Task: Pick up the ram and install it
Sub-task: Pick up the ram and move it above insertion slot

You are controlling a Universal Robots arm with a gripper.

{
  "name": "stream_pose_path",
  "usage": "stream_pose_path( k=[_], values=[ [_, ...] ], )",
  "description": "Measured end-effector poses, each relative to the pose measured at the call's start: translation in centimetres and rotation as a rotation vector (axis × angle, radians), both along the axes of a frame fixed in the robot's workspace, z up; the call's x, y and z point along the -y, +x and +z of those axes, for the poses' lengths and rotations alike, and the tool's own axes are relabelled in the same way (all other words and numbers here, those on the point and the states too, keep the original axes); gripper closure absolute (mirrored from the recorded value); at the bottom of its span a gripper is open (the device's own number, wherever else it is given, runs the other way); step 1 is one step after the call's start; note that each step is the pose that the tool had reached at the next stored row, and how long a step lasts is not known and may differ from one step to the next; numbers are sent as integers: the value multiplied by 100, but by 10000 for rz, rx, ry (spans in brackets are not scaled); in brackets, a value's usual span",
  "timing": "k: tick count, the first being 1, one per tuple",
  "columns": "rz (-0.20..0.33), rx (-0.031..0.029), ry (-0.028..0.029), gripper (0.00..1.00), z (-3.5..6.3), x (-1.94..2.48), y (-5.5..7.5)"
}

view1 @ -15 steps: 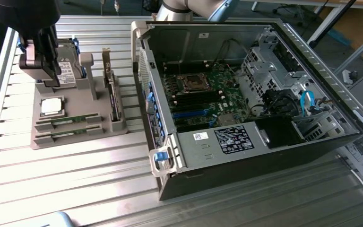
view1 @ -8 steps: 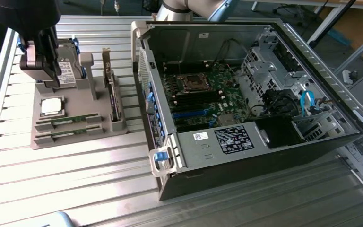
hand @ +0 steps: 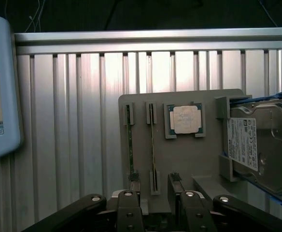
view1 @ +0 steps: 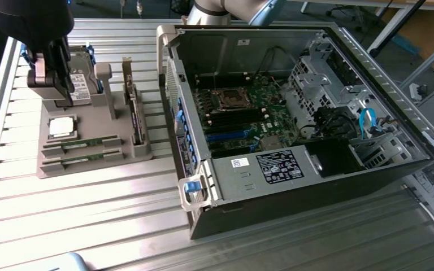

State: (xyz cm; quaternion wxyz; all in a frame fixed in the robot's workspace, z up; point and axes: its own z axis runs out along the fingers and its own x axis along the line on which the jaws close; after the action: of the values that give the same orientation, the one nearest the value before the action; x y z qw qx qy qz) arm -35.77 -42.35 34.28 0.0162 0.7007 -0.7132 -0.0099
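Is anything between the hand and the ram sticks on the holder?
Nothing visible. The open hand faces the two ram sticks in the grey holder; the processor and hard drive sit beside them.

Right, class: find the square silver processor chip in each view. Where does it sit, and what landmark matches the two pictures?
Exterior view: the chip lies on the grey holder at the exterior view's left, between the hard drive and the two ram sticks.
Wrist view: the chip lies on the holder, between the ram sticks and the hard drive.
Shared landmark: the hard drive, lying flat beside the chip.
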Motion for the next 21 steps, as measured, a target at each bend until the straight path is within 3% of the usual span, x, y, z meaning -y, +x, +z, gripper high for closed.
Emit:
stream_pose_path(
  k=[19, 21],
  values=[
    [18, 0, 0, 64, -53, 0, 0],
    [19, 0, 0, 64, -165, 0, 0]
  ],
)
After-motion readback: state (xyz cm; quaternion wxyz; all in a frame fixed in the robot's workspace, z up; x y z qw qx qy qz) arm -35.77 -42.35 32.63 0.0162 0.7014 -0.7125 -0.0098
